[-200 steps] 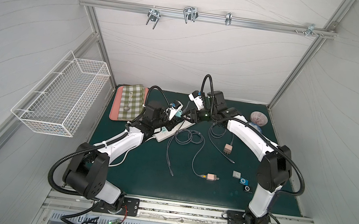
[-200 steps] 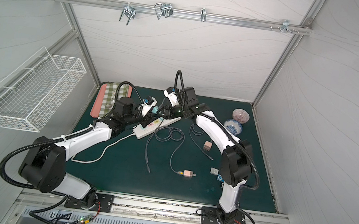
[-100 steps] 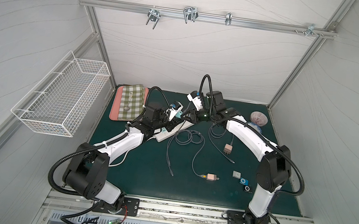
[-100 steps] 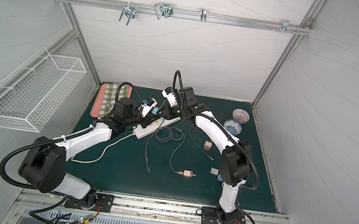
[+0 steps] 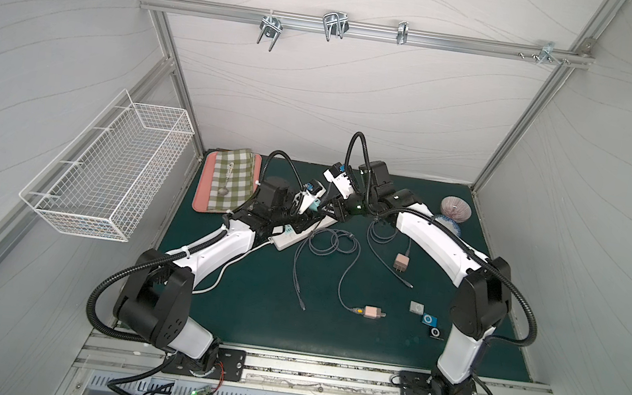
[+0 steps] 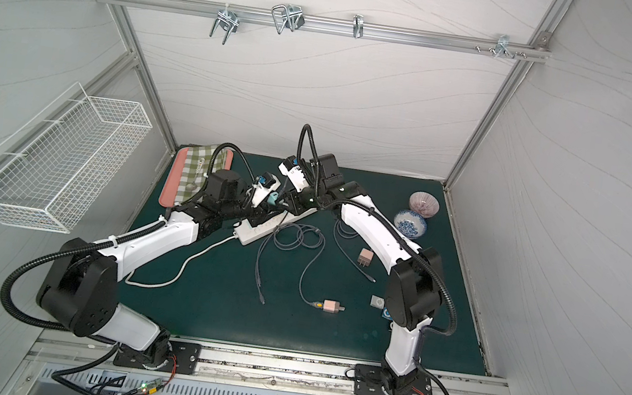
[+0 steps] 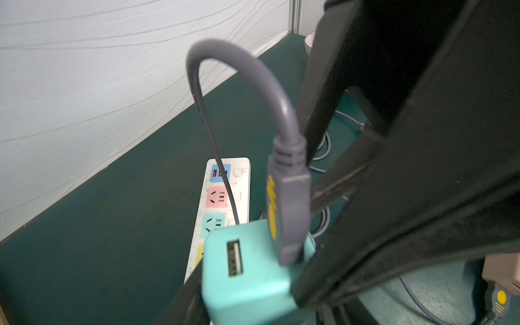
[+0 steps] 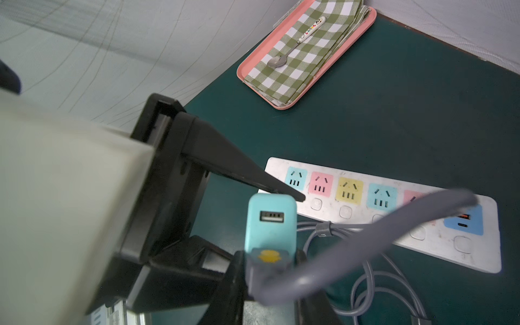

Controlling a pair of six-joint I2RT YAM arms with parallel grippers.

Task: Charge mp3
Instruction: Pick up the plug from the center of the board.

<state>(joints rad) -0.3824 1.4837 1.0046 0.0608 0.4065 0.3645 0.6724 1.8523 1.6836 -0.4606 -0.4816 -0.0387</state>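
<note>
Left gripper (image 8: 266,225) and right gripper (image 8: 270,270) meet nose to nose just above a white power strip (image 8: 484,253). A teal charger cube (image 7: 253,281) sits between the two black fingers of the left gripper, with one fingertip (image 8: 278,185) touching its corner; whether those fingers are pressing on it cannot be told. The right gripper is clamped on a grey USB plug (image 7: 288,208) with a yellow mark, and its grey cable (image 7: 225,56) arches away. The plug's tip meets the charger's face just beside an empty USB port (image 7: 235,257); whether it is seated cannot be told. Three small mp3 players (image 5: 430,319), silver, blue and black, lie on the green mat (image 5: 247,315), well apart from both grippers, back by the right arm's base. Between them and the grippers lie coiled grey cables (image 5: 331,242) and two pink chargers (image 5: 400,262) (image 5: 373,311). Beyond the left gripper sits a pink tray (image 5: 204,183) holding a checked cloth (image 8: 306,56) and a spoon (image 8: 298,39).
</note>
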